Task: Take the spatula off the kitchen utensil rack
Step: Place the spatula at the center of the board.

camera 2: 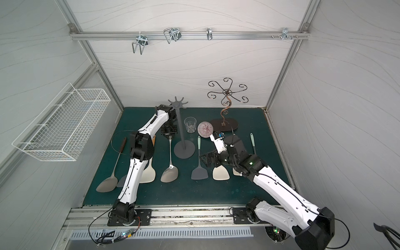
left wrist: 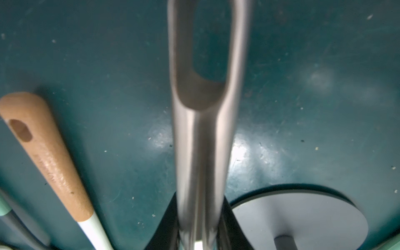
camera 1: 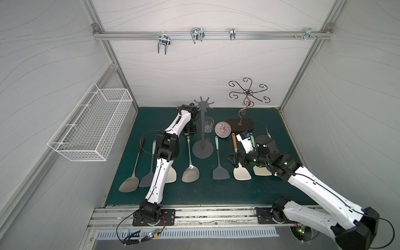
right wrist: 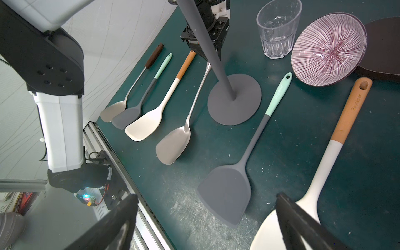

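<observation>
rack (camera 1: 203,129) just beside spatula (camera 1: 190,175), glass (camera 1: 208,125) beyond

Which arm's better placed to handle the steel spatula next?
Left. The left pincer is shut on the steel spatula at its handle end, beside the pole of the kitchen utensil rack. The right pincer is open and empty, over a cream spatula on the rack's other side.

Left tool (camera 1: 188,135) points down, pinched nearly shut; right tool (camera 1: 231,160) is held high, jaws wide apart.
</observation>
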### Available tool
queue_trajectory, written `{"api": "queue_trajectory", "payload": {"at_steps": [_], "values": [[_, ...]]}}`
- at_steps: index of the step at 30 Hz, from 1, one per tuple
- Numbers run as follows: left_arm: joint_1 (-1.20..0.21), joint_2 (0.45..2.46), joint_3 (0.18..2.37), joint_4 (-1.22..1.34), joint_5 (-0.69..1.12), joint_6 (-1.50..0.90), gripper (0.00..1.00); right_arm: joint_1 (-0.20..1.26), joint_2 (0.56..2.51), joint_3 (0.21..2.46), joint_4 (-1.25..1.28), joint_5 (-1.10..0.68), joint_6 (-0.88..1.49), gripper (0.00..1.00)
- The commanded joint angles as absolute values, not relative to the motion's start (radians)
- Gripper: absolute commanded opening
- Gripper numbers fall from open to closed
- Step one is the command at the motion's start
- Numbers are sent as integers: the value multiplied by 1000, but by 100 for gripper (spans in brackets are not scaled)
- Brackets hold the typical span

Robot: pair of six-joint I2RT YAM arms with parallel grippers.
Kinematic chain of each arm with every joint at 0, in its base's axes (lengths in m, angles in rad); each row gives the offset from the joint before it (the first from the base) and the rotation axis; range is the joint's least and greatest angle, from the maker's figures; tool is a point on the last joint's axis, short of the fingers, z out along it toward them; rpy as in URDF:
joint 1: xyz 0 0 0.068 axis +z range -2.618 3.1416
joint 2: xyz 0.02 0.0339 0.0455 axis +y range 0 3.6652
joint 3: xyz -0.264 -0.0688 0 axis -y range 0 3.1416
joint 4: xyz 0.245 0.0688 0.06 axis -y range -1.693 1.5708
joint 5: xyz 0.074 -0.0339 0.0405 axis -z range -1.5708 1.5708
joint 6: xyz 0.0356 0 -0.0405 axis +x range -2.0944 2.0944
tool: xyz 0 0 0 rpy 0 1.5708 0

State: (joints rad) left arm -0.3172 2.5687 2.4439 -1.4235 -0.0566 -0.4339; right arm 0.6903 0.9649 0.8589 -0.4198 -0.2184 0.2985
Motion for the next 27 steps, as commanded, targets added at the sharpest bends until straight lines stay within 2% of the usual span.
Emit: {"api": "queue_trajectory", "payload": {"at_steps": [1, 12, 18, 22, 25, 27], "values": [[-322, 2594, 2487, -1398, -47, -418, 5, 676, 968, 853, -394, -230, 295, 99], [-324, 2625, 2493, -1381, -35, -409, 19, 654, 958, 829, -400, -246, 290, 99], [-333, 2597, 2487, -1378, -15, -388, 38, 643, 950, 813, -391, -258, 297, 99], [-333, 2543, 2464, -1363, -22, -391, 55, 644, 950, 824, -404, -268, 303, 99], [-333, 2482, 2407, -1346, -30, -393, 63, 643, 947, 837, -429, -262, 297, 99], [-333, 2434, 2358, -1331, -38, -396, 64, 644, 940, 846, -441, -255, 296, 99]]}}
